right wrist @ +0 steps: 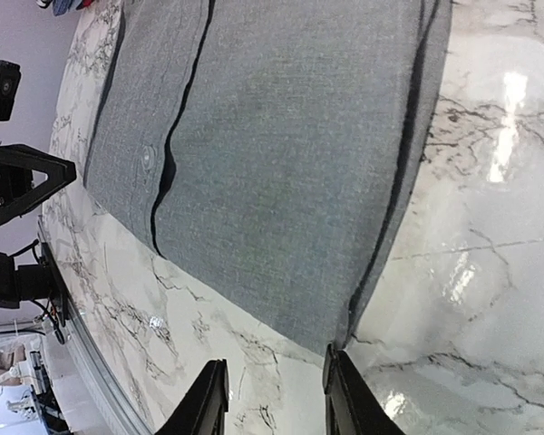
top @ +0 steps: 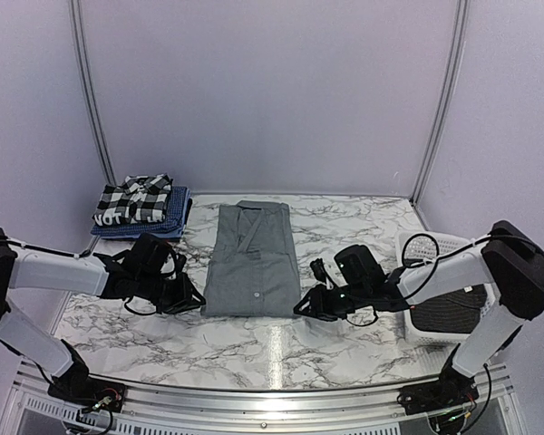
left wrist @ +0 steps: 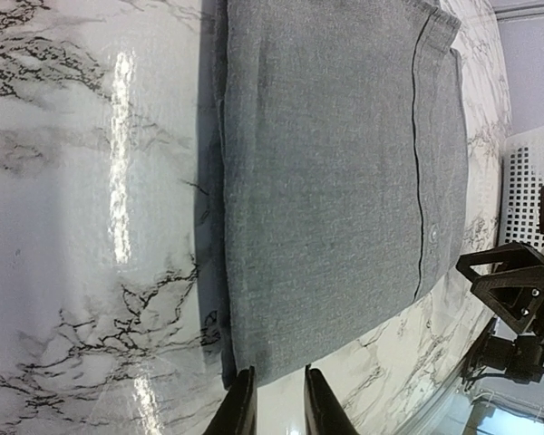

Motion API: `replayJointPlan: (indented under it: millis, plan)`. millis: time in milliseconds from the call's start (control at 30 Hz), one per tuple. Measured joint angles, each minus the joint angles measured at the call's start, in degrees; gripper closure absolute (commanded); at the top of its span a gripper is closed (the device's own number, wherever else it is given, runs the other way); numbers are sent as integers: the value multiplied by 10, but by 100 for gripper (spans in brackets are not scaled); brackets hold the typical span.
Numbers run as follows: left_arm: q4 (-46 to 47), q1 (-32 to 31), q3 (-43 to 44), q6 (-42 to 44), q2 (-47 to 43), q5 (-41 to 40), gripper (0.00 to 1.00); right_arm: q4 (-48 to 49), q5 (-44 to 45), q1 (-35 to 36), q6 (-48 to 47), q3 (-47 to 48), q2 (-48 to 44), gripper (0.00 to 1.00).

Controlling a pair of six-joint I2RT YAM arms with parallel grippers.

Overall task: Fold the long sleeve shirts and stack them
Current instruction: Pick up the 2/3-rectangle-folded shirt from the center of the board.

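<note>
A plain mid-grey shirt [top: 252, 258] lies flat at the table's middle, folded into a long strip with its collar at the far end. The left gripper [top: 196, 299] sits low at its near-left corner. In the left wrist view the grey shirt [left wrist: 335, 181] ends right at the gripper [left wrist: 276, 388], whose jaws stand narrowly apart over bare marble. The right gripper [top: 301, 308] is at the near-right corner. In the right wrist view the grey shirt [right wrist: 281, 145] reaches the open gripper [right wrist: 274, 385], and one fingertip [right wrist: 337, 367] touches the corner. A checked shirt [top: 133, 198] lies folded on a blue one [top: 174, 216].
A white slatted basket [top: 435, 245] stands at the right edge with a dark charcoal cloth [top: 449, 313] in it. The folded stack sits at the back left corner. The marble table [top: 254, 349] ends in a metal rail at its near edge.
</note>
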Motion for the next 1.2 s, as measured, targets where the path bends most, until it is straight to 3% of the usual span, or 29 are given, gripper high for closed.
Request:
replayJointPlan:
  millis: [367, 1200]
  plan:
    - [0, 0, -22, 3, -6, 0, 73, -12, 6, 0, 4, -39, -23, 65]
    - [24, -7, -22, 5, 40, 10, 74, 44, 9, 0, 17, -24, 19, 70]
